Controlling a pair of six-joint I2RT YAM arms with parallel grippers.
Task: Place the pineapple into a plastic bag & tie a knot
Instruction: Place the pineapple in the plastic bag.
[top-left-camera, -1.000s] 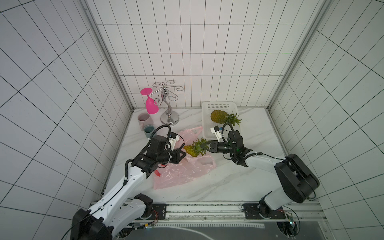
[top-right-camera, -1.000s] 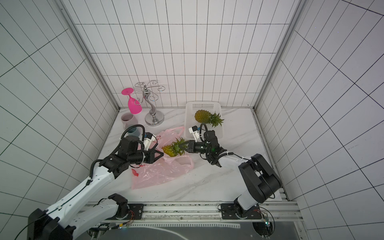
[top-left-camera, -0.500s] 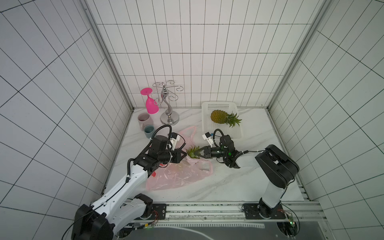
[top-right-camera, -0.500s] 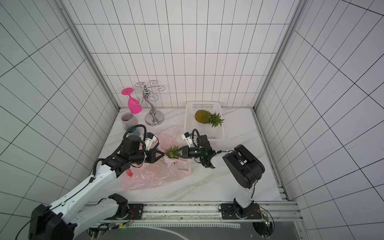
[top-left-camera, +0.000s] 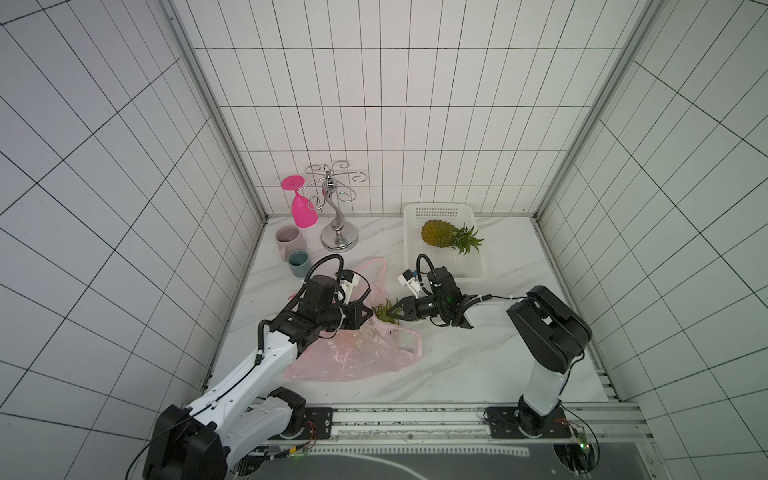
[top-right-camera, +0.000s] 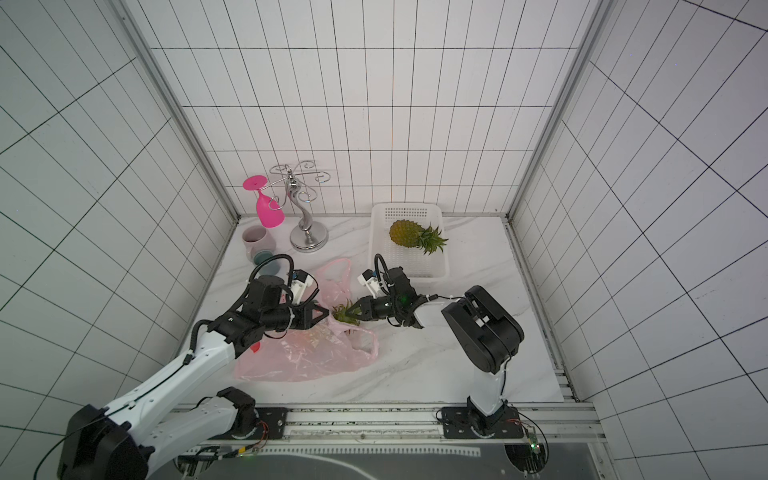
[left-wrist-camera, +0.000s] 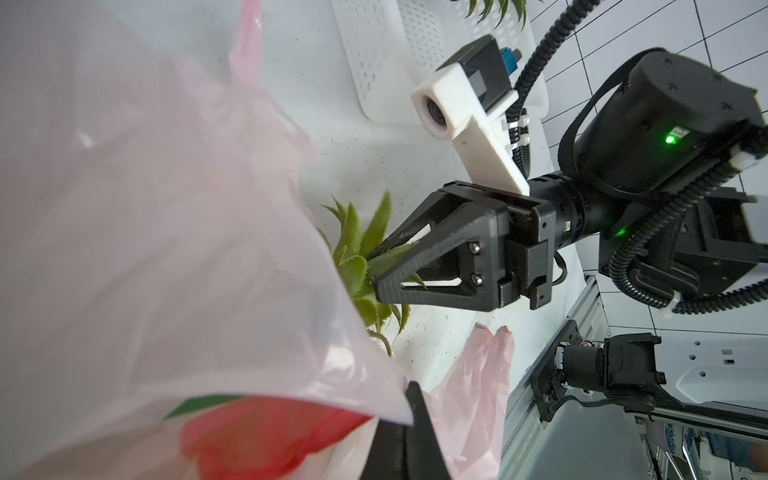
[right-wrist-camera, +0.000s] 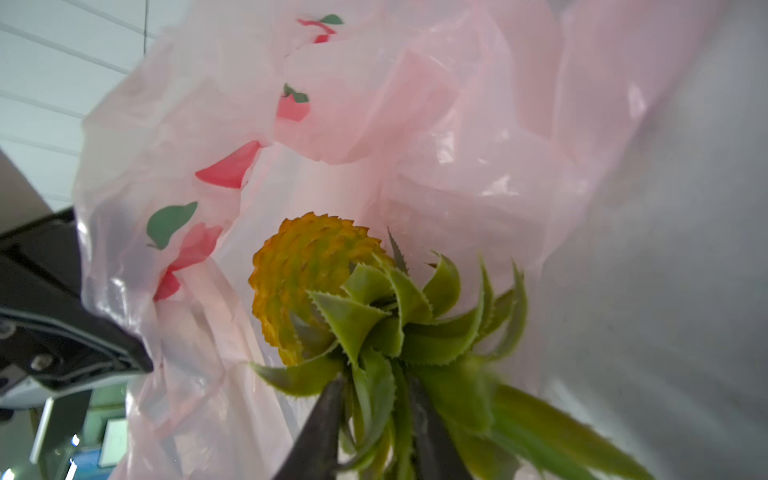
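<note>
- In both top views the plastic bag (top-left-camera: 353, 357) veils the pineapple (top-left-camera: 384, 318); we see only its green crown clearly.
- In the left wrist view the bag's blurred film covers part of one finger of the left gripper (top-left-camera: 368, 319); both fingers (left-wrist-camera: 415, 428) show, cut off by the lower edge.
- In the right wrist view the right gripper (right-wrist-camera: 374, 415) is dark, blurred and cropped; we cannot tell whether it presses the leaves.
- The left arm's cable half hides the teal cup (top-right-camera: 262, 255).

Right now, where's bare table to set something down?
Free: front strip between bag and right arm; back gap between stand and basket; right of basket. Crowded: centre, where left gripper and right gripper meet at the bag; corner with cups.
</note>
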